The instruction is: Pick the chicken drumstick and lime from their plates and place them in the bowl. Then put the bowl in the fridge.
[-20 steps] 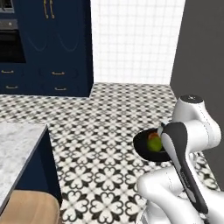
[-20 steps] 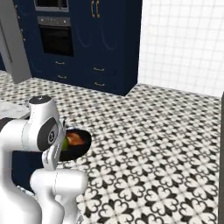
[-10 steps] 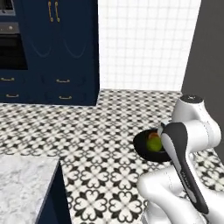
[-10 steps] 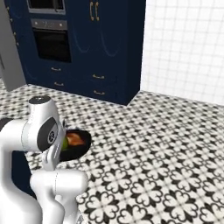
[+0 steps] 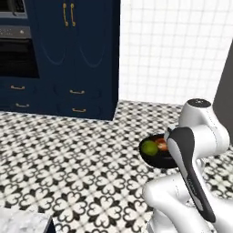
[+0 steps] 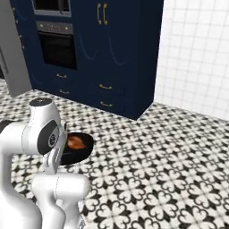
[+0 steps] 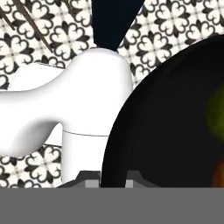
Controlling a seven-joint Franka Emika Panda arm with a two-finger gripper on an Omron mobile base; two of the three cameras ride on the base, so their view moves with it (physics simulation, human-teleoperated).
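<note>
My gripper [image 7: 109,181] is shut on the near rim of the glossy black bowl [image 5: 154,158], which hangs level above the floor close in front of the arm. Inside the bowl lie the green lime [image 5: 149,147] and the orange-brown chicken drumstick [image 5: 161,144]. From the right base view the bowl [image 6: 80,151] shows the drumstick [image 6: 76,142] inside it. In the hand view the bowl [image 7: 175,122] looms large, with the lime [image 7: 217,109] a blurred green patch. The plates are out of view. A tall pale grey slab [image 6: 13,49] stands at the far left; I cannot tell whether it is the fridge.
Navy cabinets with gold handles [image 5: 68,59] and a dark built-in oven [image 6: 56,47] line the wall ahead. A white tiled wall [image 5: 173,50] stands to their right. Black-and-white patterned floor [image 5: 68,159] lies open ahead. A marble counter corner [image 5: 22,223] pokes in at the lower left.
The whole scene has slid to the right in both base views, so the base has turned left. The counter has dropped nearly out of sight. The bowl stays in the same grip.
</note>
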